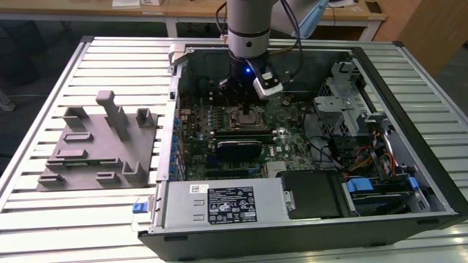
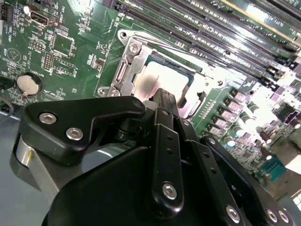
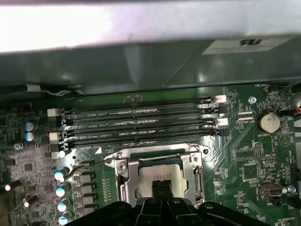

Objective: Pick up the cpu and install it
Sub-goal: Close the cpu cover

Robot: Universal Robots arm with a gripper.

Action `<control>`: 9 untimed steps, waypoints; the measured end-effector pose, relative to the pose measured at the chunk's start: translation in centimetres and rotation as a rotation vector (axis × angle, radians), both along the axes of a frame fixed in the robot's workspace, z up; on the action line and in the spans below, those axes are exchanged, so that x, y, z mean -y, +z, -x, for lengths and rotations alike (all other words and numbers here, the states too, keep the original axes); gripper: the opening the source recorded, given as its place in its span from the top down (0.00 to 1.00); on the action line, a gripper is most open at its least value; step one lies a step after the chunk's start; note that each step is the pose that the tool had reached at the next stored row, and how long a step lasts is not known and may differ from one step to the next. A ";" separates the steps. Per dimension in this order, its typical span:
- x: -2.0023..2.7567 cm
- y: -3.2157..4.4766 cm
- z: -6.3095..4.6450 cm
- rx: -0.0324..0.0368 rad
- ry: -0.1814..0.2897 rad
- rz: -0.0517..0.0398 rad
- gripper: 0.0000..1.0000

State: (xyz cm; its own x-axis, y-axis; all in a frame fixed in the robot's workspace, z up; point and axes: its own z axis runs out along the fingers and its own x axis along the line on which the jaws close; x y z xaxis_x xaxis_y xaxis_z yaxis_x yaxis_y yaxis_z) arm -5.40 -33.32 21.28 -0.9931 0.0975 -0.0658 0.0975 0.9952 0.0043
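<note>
The cpu (image 2: 162, 75), a silvery-white square, lies flat inside the metal socket frame (image 2: 128, 61) on the green motherboard. In the first wrist view the cpu (image 3: 162, 174) sits within the same frame (image 3: 123, 179). My gripper (image 2: 163, 94) stands right over the chip's middle with its black fingers drawn together, the narrow tip (image 3: 161, 187) at or just above the chip's top; contact cannot be told. In the exterior view the gripper (image 1: 244, 103) reaches down into the open computer case above the socket (image 1: 246, 118).
Memory slots (image 3: 141, 122) run beside the socket, and a coin cell (image 3: 269, 122) sits nearby. The case (image 1: 409, 137) holds a power supply (image 1: 219, 204), a drive cage (image 1: 351, 104) and cables. A grey fixture block (image 1: 95, 145) stands on the slatted table at the exterior view's left.
</note>
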 end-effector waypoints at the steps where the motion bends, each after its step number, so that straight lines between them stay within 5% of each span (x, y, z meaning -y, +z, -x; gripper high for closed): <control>1: 0.06 -0.03 0.0 0.0000 0.004 0.0000 0.89; 9: 0.28 -0.33 0.8 0.0000 0.029 0.0000 0.89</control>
State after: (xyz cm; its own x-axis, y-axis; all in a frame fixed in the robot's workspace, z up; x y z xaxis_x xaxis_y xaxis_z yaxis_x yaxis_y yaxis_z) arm -6.16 -33.60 20.95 -0.9955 0.0685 -0.0658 0.0683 0.9977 0.0043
